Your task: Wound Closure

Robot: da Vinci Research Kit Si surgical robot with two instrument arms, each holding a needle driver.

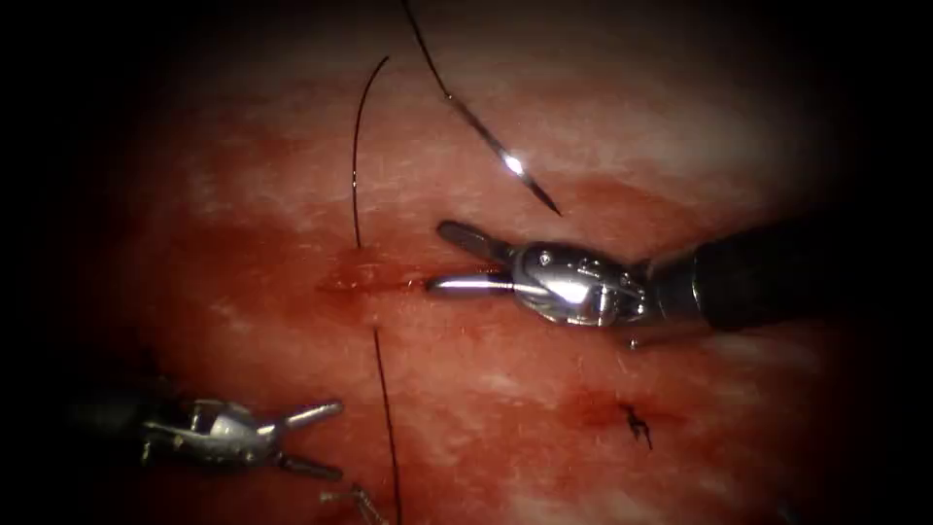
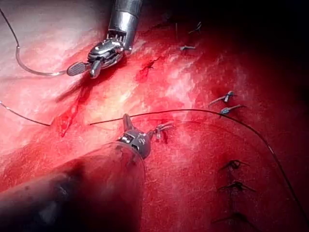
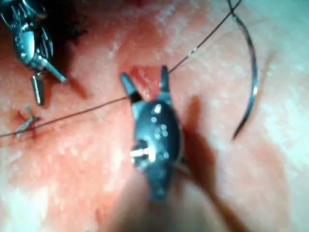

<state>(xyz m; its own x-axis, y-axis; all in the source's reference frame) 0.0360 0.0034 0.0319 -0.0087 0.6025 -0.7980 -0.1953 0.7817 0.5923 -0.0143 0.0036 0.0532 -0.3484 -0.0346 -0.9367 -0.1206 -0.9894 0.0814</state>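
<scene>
A surgical training bench in a lab. The whole field is a slab of pale pink and red pork-belly tissue (image 1: 544,408), wet with red fluid (image 1: 603,403), carrying a short open cut (image 1: 360,282) at the centre. Two slim metal wristed needle drivers work over it, the right tool (image 1: 455,259) entering from 3 o'clock, the left tool (image 1: 326,439) from 8 o'clock, both with jaws apart. A curved steel needle (image 1: 505,156) lies on the tissue at 12 o'clock, trailing thin black thread (image 1: 357,175). Rows of dark knotted stitches (image 2: 234,186) already close other cuts.
</scene>
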